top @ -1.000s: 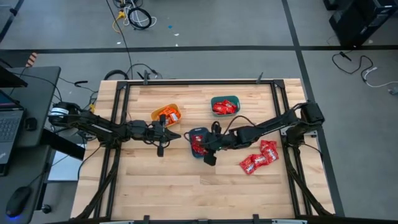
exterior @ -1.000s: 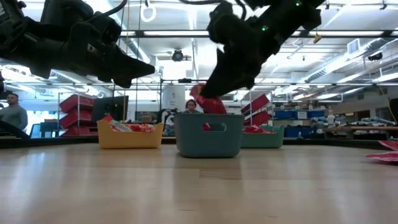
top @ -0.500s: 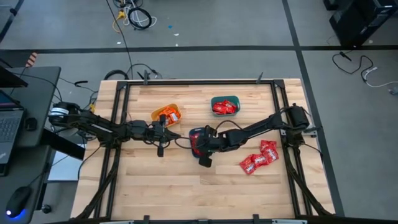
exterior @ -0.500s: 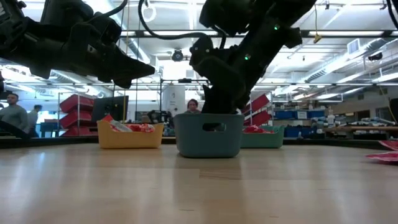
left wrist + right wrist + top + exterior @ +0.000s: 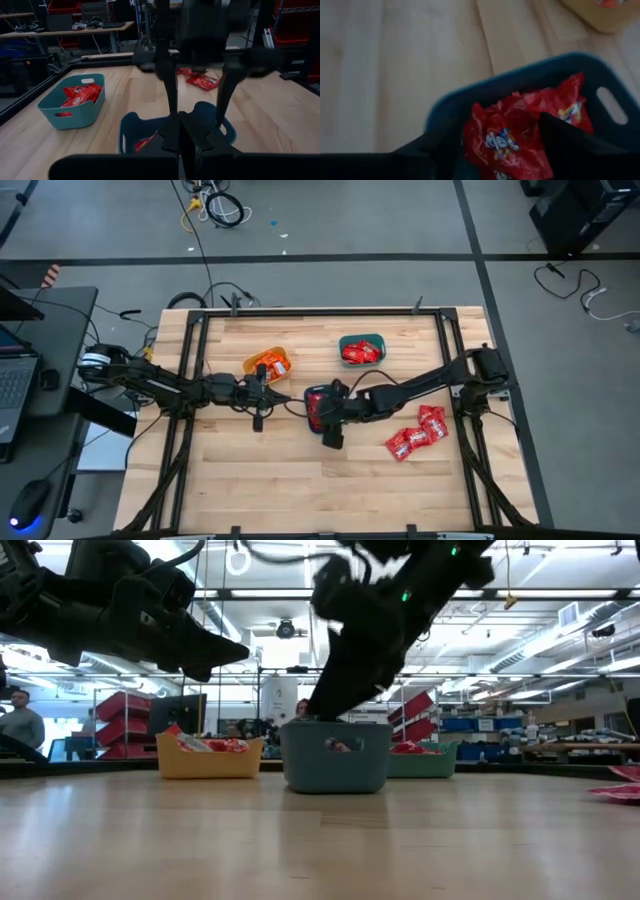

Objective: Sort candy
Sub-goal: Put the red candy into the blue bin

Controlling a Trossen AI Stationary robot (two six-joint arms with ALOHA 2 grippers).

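My right gripper [image 5: 320,412] hangs open just above the dark blue bin [image 5: 309,394] near the table's middle. The left wrist view shows its two fingers [image 5: 170,85] spread over the bin's rim [image 5: 210,112]. Red candy packets with white marks [image 5: 520,132] lie inside that bin, below and between my right fingers, which I do not see touching them. My left gripper [image 5: 181,132] is shut and holds nothing. It hovers left of the blue bin, close to the yellow bin [image 5: 268,364]. More red candy [image 5: 415,432] lies loose on the table at the right.
A teal bin [image 5: 361,350] with red candy stands behind the blue one, toward the far edge. The yellow bin [image 5: 208,755] holds orange-and-white packets. A black frame borders the table. People show in the room beyond [image 5: 20,725]. Bare wood lies along the near edge.
My right gripper, carrying a red packet, has gone a little toward the table's left and down into the blue bin. There it has opened and let go, then risen slightly. The packet now lies in the bin.
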